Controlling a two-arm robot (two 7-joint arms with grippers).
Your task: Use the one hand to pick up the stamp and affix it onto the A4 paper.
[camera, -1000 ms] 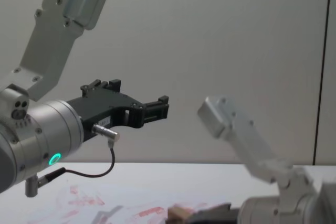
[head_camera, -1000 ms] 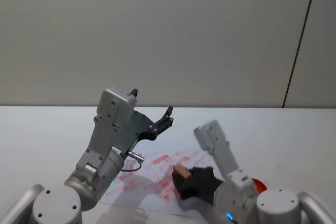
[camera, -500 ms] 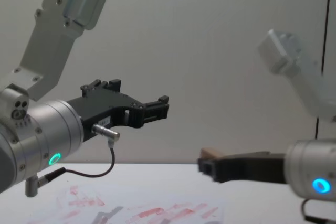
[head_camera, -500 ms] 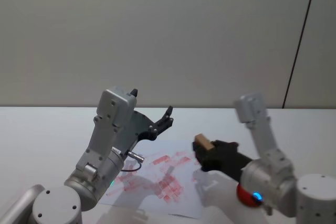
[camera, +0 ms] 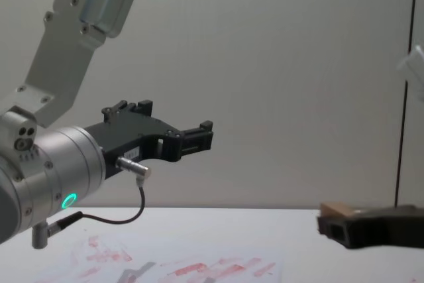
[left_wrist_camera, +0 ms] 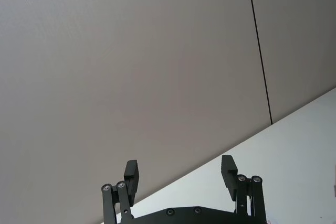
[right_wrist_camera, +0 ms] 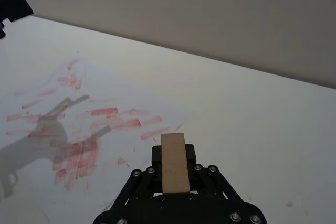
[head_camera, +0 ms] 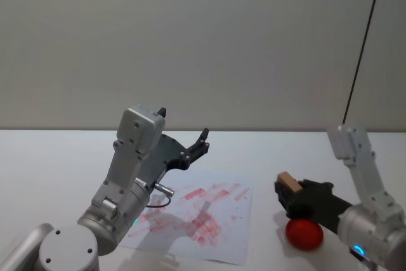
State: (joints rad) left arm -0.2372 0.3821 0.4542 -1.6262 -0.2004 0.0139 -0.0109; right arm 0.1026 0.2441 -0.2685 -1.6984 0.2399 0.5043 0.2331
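Tan wooden stamp is pinched between the fingers of the right tool, up in the air just off the right edge of the A4 paper and right above a red round thing on the white surface. Left tool hangs raised over the paper's far left side, fingers spread wide, gripping nothing.

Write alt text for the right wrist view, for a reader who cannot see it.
The right gripper holds the tan wooden stamp above the white table, just off the right edge of the A4 paper, which is covered in smudgy red prints. A grey wall rises behind.
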